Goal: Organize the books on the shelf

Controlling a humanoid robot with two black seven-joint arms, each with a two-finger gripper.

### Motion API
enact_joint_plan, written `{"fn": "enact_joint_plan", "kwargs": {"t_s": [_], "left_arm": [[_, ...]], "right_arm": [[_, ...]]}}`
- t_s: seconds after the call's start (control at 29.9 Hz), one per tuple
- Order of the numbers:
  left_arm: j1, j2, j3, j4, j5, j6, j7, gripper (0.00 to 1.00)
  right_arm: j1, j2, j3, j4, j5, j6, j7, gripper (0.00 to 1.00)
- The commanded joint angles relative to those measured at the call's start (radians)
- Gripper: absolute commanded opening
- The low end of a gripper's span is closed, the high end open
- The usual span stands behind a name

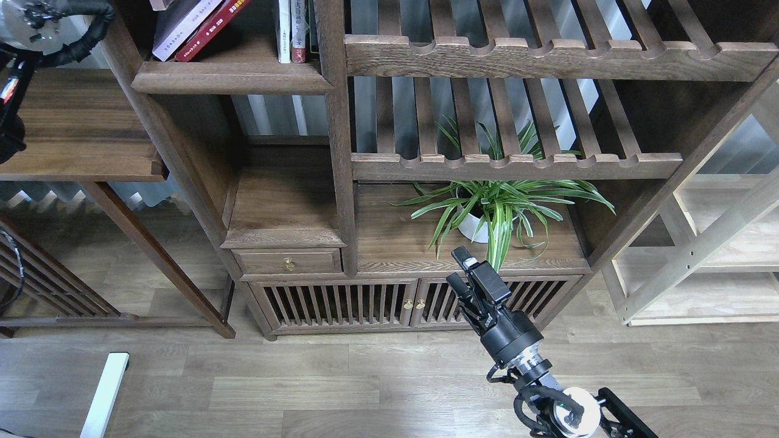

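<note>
The dark walnut shelf [231,76] fills the view. In its top left compartment a pale lavender book [179,24] and a red book [210,27] lean to the right. Only a corner of the dark brown book [159,3] shows at the top edge. Two upright books [291,30] stand against the divider. A part of my left arm [58,27] is at the top left, and its gripper is out of view. My right gripper [456,266] hangs open and empty in front of the slatted cabinet doors [365,301], far below the books.
A potted spider plant [493,210] stands on the lower board just behind my right gripper. A brass-knobbed drawer [287,263] is lower left. A dark side table [79,128] is at left, pale frame shelving [718,255] at right, and a white bar [104,392] lies on the floor.
</note>
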Motion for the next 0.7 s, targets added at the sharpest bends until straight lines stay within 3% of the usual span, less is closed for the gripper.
{"fn": "enact_joint_plan", "kwargs": {"t_s": [0.0, 0.2, 0.53, 0.67], "left_arm": [[-0.063, -0.049, 0.03, 0.087, 0.003, 0.005, 0.0, 0.03], [-0.162, -0.106, 0.09, 0.216, -0.002, 0.003, 0.002, 0.07], [-0.173, -0.104, 0.098, 0.234, -0.002, 0.005, 0.002, 0.1], [-0.176, -0.104, 0.12, 0.237, 0.006, 0.022, 0.003, 0.28]], "right_arm": [[0.0, 0.0, 0.001, 0.004, 0.0, 0.0, 0.0, 0.94], [-0.003, 0.0, -0.001, 0.006, 0.0, 0.0, -0.002, 0.94], [0.0, 0.0, -0.001, 0.013, 0.0, 0.0, -0.003, 0.94], [-0.001, 0.0, -0.001, 0.013, -0.002, 0.0, -0.003, 0.94]]}}
